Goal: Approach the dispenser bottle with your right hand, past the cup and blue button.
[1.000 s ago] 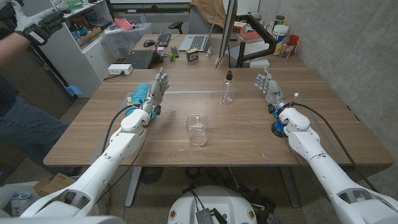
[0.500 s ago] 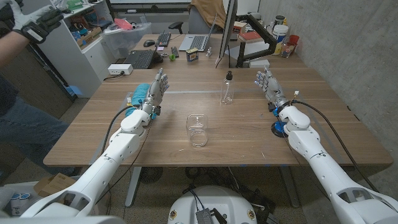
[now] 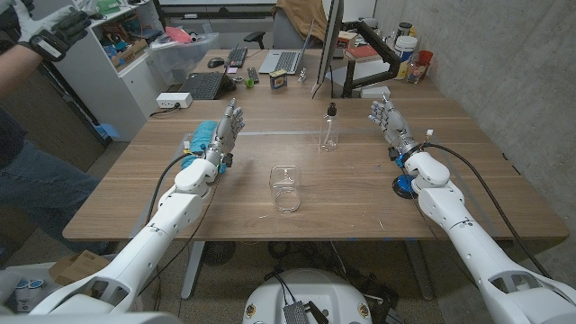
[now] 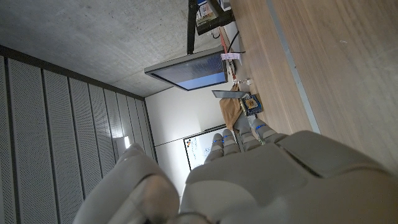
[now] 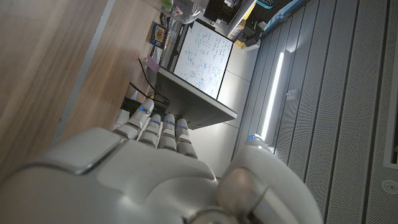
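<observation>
Beside the pale grey right hand [image 3: 389, 122], a clear plastic dispenser bottle [image 3: 328, 128] wears a black cap. Behind that hand's wrist sits a round blue button [image 3: 400, 186]. The clear glass cup [image 3: 285, 188] stands on the brown wood-grain table [image 3: 270, 225].

Head view overlooks the table [image 3: 297, 171]; wrist views hug each hand's back.

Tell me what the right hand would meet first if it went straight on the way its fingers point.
Probably the monitor or its black arm: the right hand points toward the far edge, well right of the dispenser bottle. Depth is unclear.
</observation>
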Tool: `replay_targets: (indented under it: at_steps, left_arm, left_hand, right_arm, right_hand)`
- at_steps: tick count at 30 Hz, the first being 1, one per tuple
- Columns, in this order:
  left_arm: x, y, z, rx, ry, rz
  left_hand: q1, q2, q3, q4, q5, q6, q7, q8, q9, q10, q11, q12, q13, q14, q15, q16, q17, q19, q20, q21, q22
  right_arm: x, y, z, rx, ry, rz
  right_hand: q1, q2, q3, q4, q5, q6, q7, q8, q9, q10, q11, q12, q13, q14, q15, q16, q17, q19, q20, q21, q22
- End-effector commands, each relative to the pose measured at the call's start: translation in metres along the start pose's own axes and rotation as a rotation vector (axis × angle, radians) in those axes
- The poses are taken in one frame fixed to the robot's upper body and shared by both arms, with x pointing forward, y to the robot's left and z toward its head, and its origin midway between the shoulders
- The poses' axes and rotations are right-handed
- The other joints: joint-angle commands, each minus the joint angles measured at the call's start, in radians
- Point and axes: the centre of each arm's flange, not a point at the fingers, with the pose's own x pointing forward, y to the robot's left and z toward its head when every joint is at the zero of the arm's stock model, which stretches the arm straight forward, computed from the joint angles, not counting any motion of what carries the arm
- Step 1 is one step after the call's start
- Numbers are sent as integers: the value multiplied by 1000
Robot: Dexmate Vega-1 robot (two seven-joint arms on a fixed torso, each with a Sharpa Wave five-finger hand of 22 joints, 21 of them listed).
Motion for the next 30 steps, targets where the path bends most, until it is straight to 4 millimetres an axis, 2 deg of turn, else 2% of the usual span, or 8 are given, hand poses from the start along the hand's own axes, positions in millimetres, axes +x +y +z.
replay_targets:
  at_steps: [1, 30]
  left_arm:
    - [1, -2, 0, 8, 7, -1]
    - [4, 2, 5, 9, -5, 1]
  left_hand:
    - [12, -1, -3, -3, 7, 1, 1, 7, 4, -2, 0, 4, 2, -2, 1, 6, 4, 2, 1, -4, 5]
    - [20, 4, -8, -6, 8, 5, 0, 8, 4, -5, 2, 3, 2, -4, 2, 5, 4, 2, 9, -18, 6]
  right_arm:
    - [1, -3, 7, -38, -11, 10]
    - [7, 6, 26, -88, -70, 50]
  right_hand:
    - [11, 3, 1, -4, -3, 4, -8, 7, 2, 8, 0, 4, 6, 9, 0, 2, 4, 4, 1, -5, 3]
    - [18, 6, 1, -11, -6, 2, -6, 7, 2, 11, -7, 3, 6, 15, -2, 2, 4, 13, 1, -17, 3]
